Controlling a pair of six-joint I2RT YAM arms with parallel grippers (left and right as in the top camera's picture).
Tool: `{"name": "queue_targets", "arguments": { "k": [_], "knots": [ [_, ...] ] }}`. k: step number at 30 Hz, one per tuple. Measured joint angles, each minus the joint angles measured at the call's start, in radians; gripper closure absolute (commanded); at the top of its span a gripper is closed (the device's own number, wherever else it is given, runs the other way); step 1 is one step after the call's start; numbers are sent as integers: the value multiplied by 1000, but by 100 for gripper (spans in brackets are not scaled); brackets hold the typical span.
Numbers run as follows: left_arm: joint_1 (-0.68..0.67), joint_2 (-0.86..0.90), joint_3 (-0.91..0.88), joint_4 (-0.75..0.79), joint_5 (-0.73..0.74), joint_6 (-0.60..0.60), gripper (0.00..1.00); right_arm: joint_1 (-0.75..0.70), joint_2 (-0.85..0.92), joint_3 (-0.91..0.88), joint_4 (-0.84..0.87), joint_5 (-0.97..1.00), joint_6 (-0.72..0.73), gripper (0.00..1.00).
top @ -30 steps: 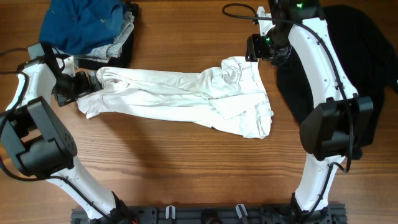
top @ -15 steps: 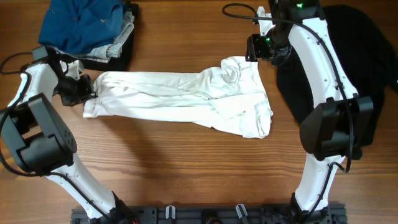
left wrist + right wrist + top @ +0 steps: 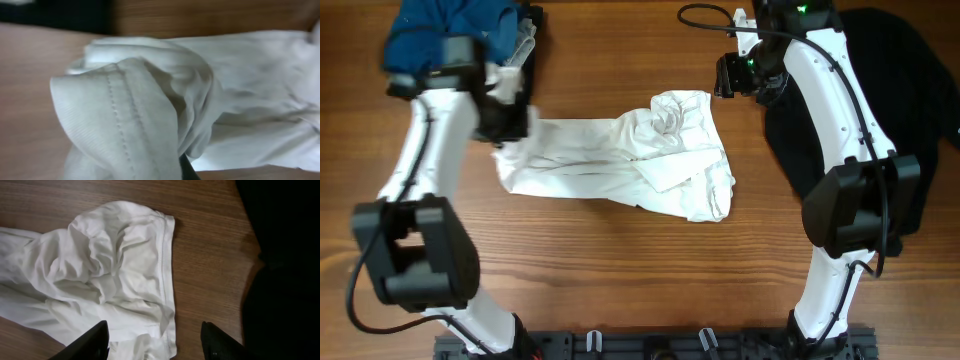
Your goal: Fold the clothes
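Note:
The white shirt [image 3: 620, 165] lies crumpled across the middle of the table, collar end at the right. My left gripper [image 3: 510, 122] is shut on its left end. In the left wrist view a stitched hem of the shirt [image 3: 125, 120] covers the lower left and centre of the frame and hides the fingers except for one dark tip [image 3: 187, 171]. My right gripper [image 3: 733, 76] hovers open over the shirt's top right corner. In the right wrist view the right gripper [image 3: 154, 332] holds nothing above the shirt [image 3: 100, 275]. The black garment [image 3: 885, 95] lies at the far right.
A pile of folded blue, grey and black pieces [image 3: 460, 45] sits at the back left, just behind the left arm. The black garment [image 3: 285, 265] lies close to the right gripper's right side. A black cable [image 3: 705, 15] runs along the right arm.
The left gripper has shut on the shirt's left end and swung right and back with it. The shirt is now shorter and more bunched. The right arm has not moved.

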Motion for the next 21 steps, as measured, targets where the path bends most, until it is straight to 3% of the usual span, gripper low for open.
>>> {"name": "queue_targets", "arguments": {
  "k": [3, 9, 11, 13, 15, 16, 21],
  "knots": [
    [-152, 0, 0, 24, 3, -19, 96, 0, 0, 0, 0, 0, 0, 41],
    [-304, 0, 0, 82, 4, -70, 96, 0, 0, 0, -2, 0, 0, 41],
    [-323, 0, 0, 86, 4, -79, 81, 0, 0, 0, -2, 0, 0, 41],
    [-341, 0, 0, 86, 4, -87, 32, 0, 0, 0, -2, 0, 0, 41],
    [-354, 1, 0, 88, 5, -90, 4, 0, 0, 0, -2, 0, 0, 41],
    [-366, 1, 0, 89, 6, -95, 0, 0, 0, 0, -3, 0, 0, 41],
    [-426, 1, 0, 115, 44, -105, 0, 0, 0, 0, -3, 0, 0, 40]
  ]
}}
